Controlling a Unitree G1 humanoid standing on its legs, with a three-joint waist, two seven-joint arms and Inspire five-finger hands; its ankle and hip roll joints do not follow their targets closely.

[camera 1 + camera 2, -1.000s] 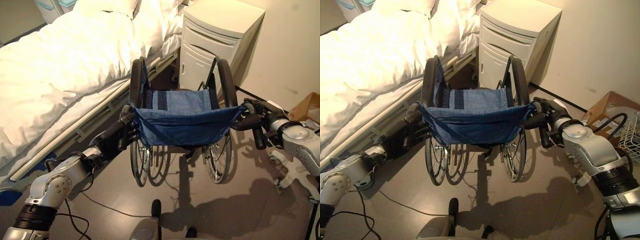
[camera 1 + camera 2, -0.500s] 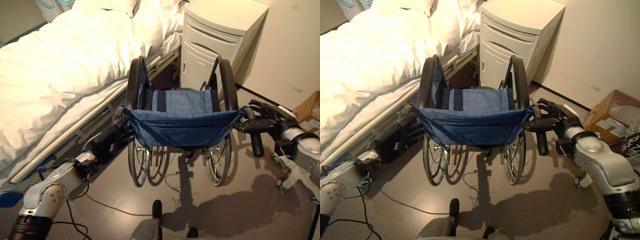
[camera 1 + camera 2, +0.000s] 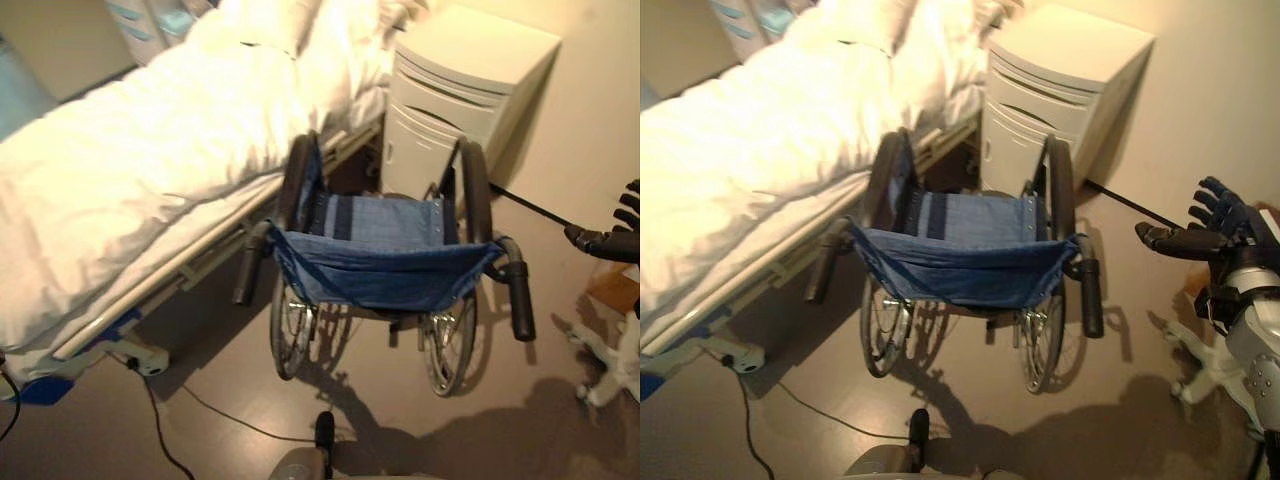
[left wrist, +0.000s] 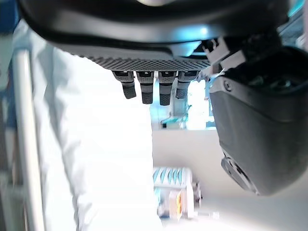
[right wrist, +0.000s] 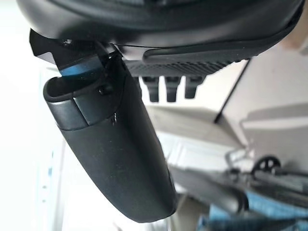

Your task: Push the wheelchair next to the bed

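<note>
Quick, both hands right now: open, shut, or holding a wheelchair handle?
Left hand: open, holding nothing.
Right hand: open, fingers spread, off the wheelchair handle.

The wheelchair (image 3: 970,270) has a blue denim seat and black tyres. The bed (image 3: 130,180) is white. The cabinet (image 3: 1055,95) is cream.

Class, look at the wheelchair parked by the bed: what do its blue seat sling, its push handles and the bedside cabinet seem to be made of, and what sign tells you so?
Blue wheelchair seat sling: woven fabric, probably denim-like cloth; it sags and shows stitched seams and rivets.
Black push handles: likely matte rubber or foam grips; dull, no shine.
White bedside cabinet: seemingly moulded plastic or painted board; smooth, rounded edges, slight sheen.
</note>
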